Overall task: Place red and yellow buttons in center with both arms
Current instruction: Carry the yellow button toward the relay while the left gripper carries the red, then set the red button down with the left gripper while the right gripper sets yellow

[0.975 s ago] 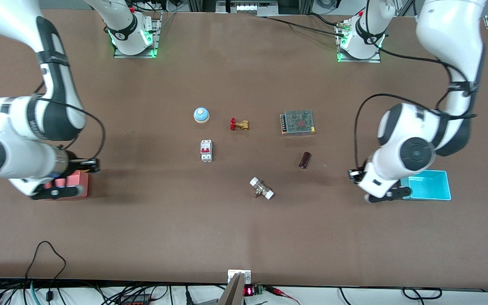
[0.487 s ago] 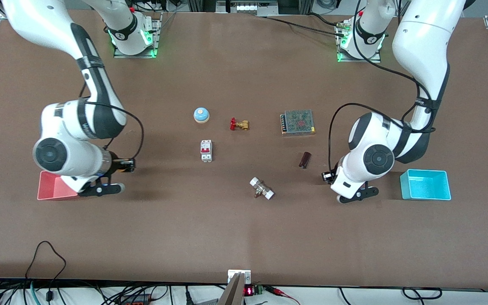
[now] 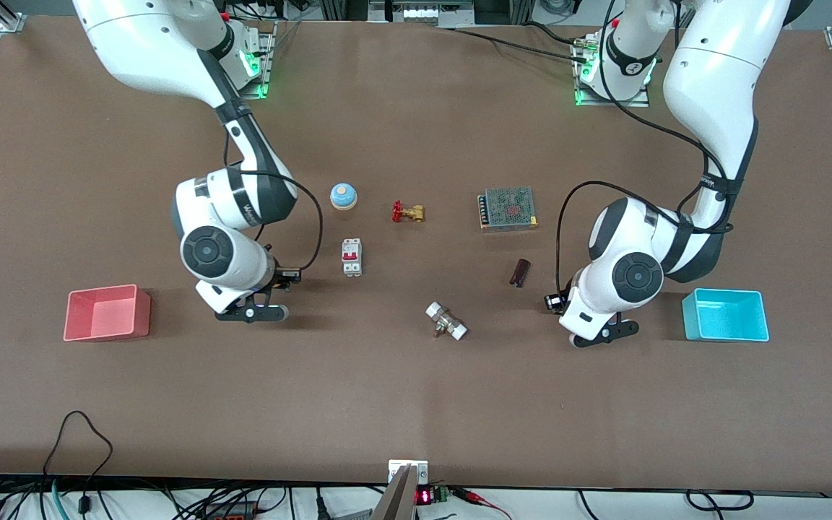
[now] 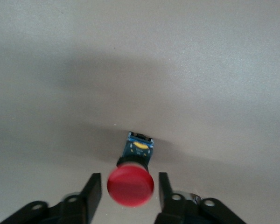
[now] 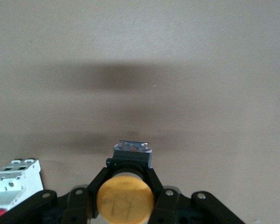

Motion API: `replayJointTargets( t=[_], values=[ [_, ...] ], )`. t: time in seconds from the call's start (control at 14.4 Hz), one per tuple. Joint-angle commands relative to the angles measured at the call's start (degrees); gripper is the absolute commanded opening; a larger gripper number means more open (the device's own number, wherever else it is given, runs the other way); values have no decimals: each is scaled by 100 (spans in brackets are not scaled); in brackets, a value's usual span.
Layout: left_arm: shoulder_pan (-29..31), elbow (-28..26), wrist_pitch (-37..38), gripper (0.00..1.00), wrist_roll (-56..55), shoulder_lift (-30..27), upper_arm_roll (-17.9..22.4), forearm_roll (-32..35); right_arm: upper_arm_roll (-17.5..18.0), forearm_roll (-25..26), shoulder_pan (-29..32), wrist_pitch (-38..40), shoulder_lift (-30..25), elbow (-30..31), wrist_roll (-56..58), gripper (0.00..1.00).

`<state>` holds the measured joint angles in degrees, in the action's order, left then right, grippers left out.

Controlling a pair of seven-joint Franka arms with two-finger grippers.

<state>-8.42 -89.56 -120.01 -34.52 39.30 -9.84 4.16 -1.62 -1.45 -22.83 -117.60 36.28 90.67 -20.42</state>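
Observation:
In the left wrist view the red button sits between my left gripper's open fingers, with a gap on each side; I cannot tell whether it rests on the brown tabletop. In the right wrist view my right gripper is shut on the yellow button, held above the table. In the front view both buttons are hidden under the wrists. The left gripper is between the dark cylinder and the cyan bin. The right gripper is between the pink bin and the circuit breaker.
On the table's middle lie a blue bell, a red-handled brass valve, a white circuit breaker, a mesh-topped power supply, a dark cylinder and a brass fitting. The pink bin and the cyan bin stand at the ends.
Both arms have swung from their bins toward the table's middle. The right arm travelled much farther, from over the pink bin to beside the circuit breaker; the left arm came off the cyan bin.

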Motion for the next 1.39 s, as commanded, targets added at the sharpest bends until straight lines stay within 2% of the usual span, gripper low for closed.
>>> replayJointTargets(
  t=[0.0,0.14,0.21,0.49,0.56,0.63,0.7,1.04,1.32],
  values=[
    [-19,44,65,81,50,-89,35,-56,-23,-48,-81,-167,107,48,-77,38],
    [-2,44,109,97,77,-264,43,-29,-23,-57,-90,-211,177,47,-85,38],
    [33,44,144,100,77,-404,52,-12,-23,-57,-99,-220,230,48,-85,38],
    [226,35,775,100,778,-1125,96,6,-23,-57,-108,-246,335,48,-85,40],
    [279,35,934,100,928,-1274,96,6,-23,-57,-108,-246,353,48,-85,46],
    [341,26,1040,100,1069,-1424,96,6,-23,-57,-99,-246,344,39,-85,65],
    [411,35,1189,100,1174,-1573,96,6,-23,-74,-90,-220,318,30,-120,100],
    [815,35,1760,100,2061,-2347,87,6,-76,-303,-11,-132,-138,-32,-235,100],
    [1228,44,2165,100,3134,-2831,70,-47,-102,-277,243,429,-788,-172,-165,100]
  ],
)
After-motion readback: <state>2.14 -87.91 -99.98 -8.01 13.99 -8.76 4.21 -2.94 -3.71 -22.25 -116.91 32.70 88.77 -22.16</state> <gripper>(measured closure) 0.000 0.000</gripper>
